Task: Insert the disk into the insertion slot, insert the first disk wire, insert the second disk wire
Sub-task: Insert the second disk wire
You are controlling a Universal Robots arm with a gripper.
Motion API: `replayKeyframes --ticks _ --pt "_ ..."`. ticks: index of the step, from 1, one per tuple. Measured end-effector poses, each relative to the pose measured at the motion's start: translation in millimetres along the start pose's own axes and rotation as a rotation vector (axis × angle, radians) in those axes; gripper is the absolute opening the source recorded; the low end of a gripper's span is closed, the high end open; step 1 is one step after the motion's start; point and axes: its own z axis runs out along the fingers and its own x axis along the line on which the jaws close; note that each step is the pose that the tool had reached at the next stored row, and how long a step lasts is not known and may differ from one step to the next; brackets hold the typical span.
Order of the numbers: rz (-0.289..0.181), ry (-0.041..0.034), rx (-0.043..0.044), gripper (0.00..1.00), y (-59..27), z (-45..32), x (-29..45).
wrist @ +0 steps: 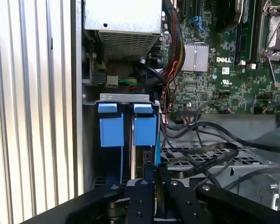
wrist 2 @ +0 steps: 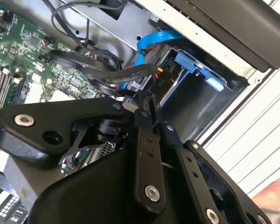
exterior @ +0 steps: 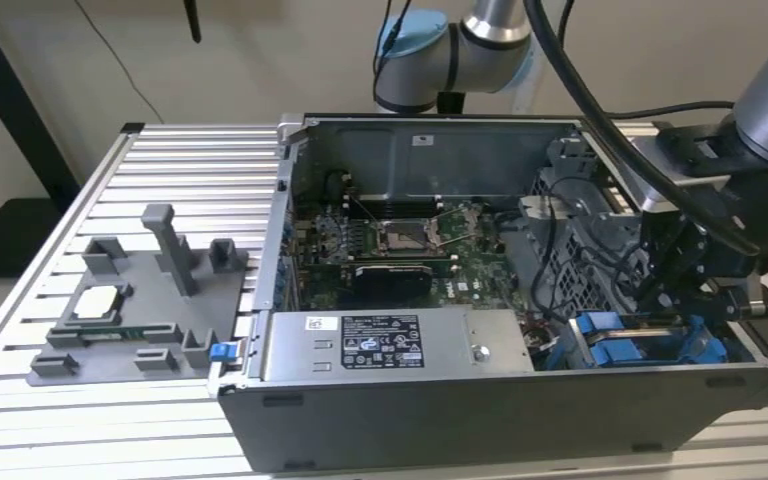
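Since the disk [wrist: 144, 130] appears seated upright in the insertion slot [wrist: 123, 97], we hold the gripper [wrist: 151, 172] low beside it, among the black wires [wrist: 200, 156]. Its fingers are pinched narrow, as suits a slim connector, though we cannot tell what they grip.

We see bright blue tabs on the grey metal insertion slot [wrist: 126, 123], beside a green motherboard [wrist: 224, 70] dotted with small silver and black parts. Our gripper [wrist 2: 144, 100] is matte black, and black cables [wrist: 200, 156] run beside a blue cable [wrist 2: 154, 39]. The ribbed table [exterior: 37, 240] is pale silver.
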Motion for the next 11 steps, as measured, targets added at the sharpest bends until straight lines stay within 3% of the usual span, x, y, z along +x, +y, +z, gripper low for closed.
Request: replayKeyframes --ticks 5,11 --pt "0.0 0.0376 0.0004 0.0 0.0 0.1 -0.3" --pt "0.001 0.0384 0.0005 0.0 0.2 0.5 -3.6"
